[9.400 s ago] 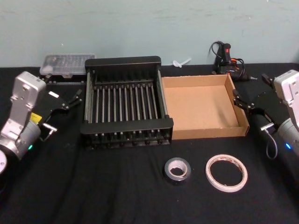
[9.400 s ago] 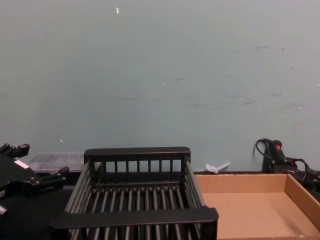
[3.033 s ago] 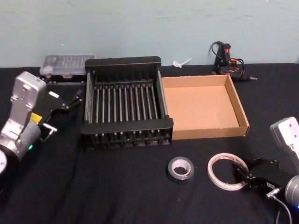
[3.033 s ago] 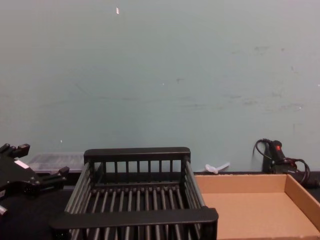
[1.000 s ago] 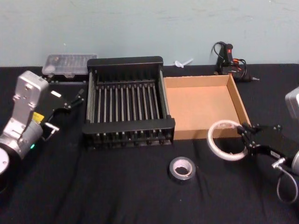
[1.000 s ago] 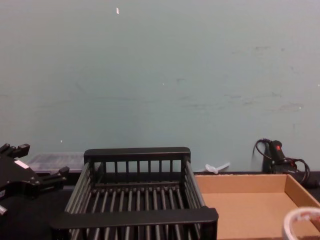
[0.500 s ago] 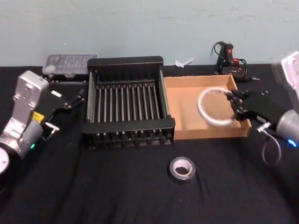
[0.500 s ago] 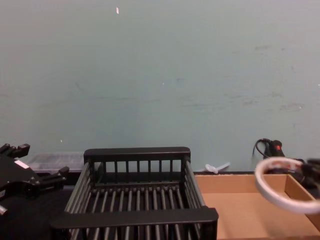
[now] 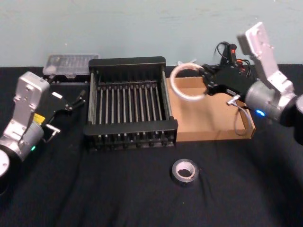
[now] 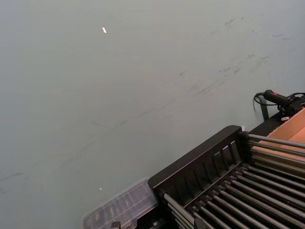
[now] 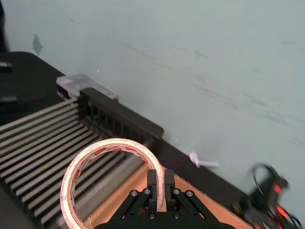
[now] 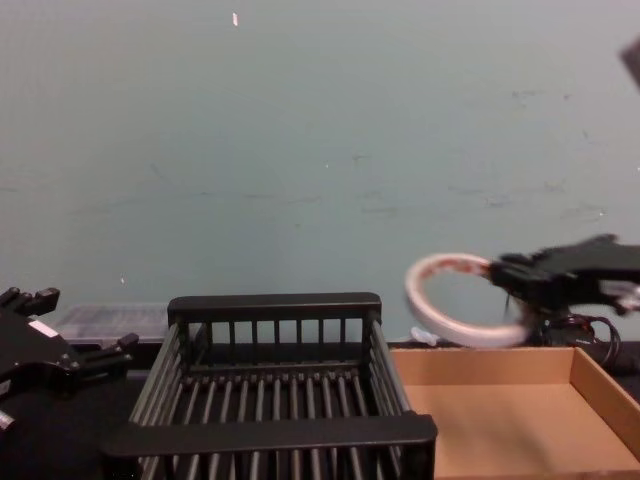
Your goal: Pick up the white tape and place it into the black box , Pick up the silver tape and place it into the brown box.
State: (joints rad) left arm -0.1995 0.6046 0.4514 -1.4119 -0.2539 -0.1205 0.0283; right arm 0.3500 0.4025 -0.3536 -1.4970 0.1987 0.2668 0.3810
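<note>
Right hand (image 9: pixel 207 84) pinching white tape (image 9: pixel 187 81) – carried up from desk, now over brown box (image 9: pixel 213 130) edge | black box (image 9: pixel 128 64) next – release pending | left hand (image 9: pixel 71 101) spread, parked.

Head view high, chest view low, both on the black box (image 9: pixel 127 99).
</note>
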